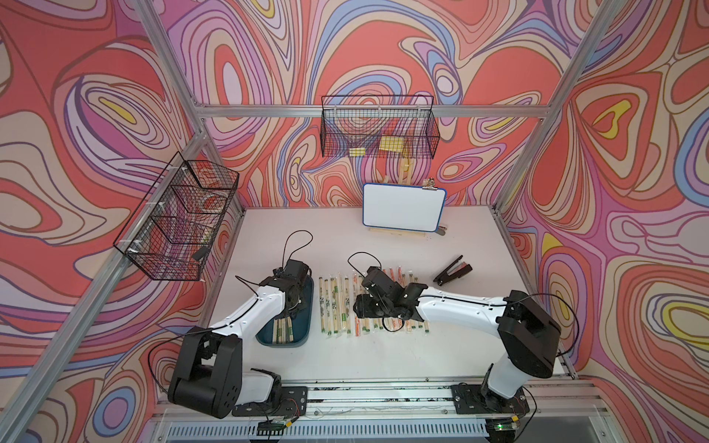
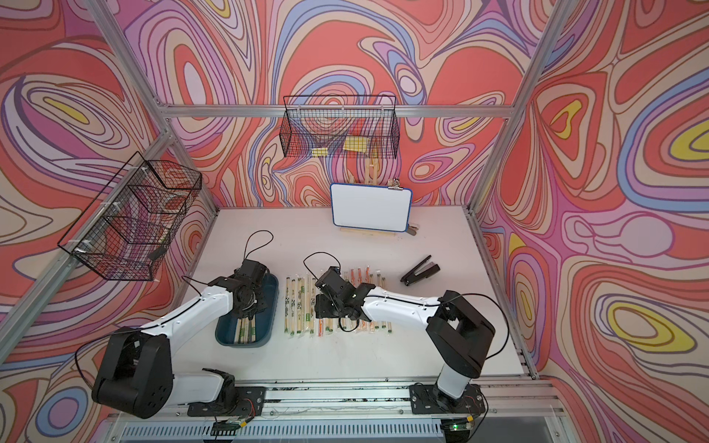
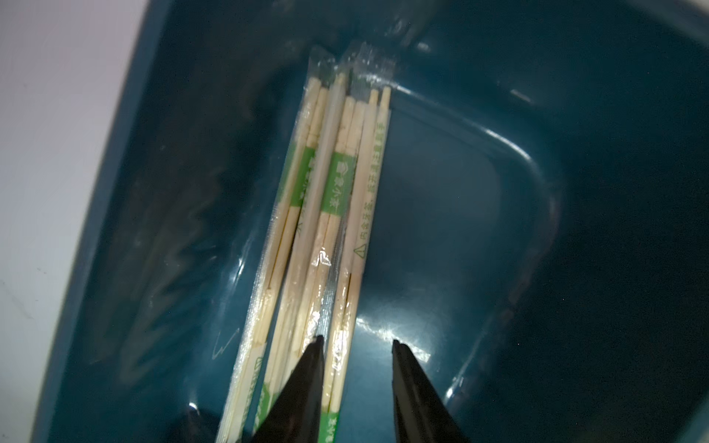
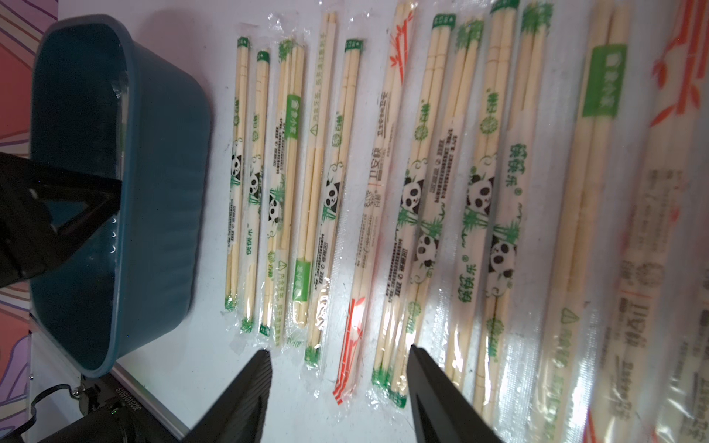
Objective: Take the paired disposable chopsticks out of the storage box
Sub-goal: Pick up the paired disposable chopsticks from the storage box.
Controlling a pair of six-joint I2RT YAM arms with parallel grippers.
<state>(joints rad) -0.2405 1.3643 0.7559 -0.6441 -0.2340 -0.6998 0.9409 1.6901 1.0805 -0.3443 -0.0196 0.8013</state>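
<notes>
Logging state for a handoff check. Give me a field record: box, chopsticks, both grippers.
storage box: on the table, not yet emptied
chopsticks in box: a few sleeved pairs, lying lengthwise together
chopsticks on table: a row of sleeved pairs, side by side, beside the box
left gripper: down in the box, jaws open, tips either side of one pair
right gripper: over the table row, jaws open, empty
task: unfinished
</notes>
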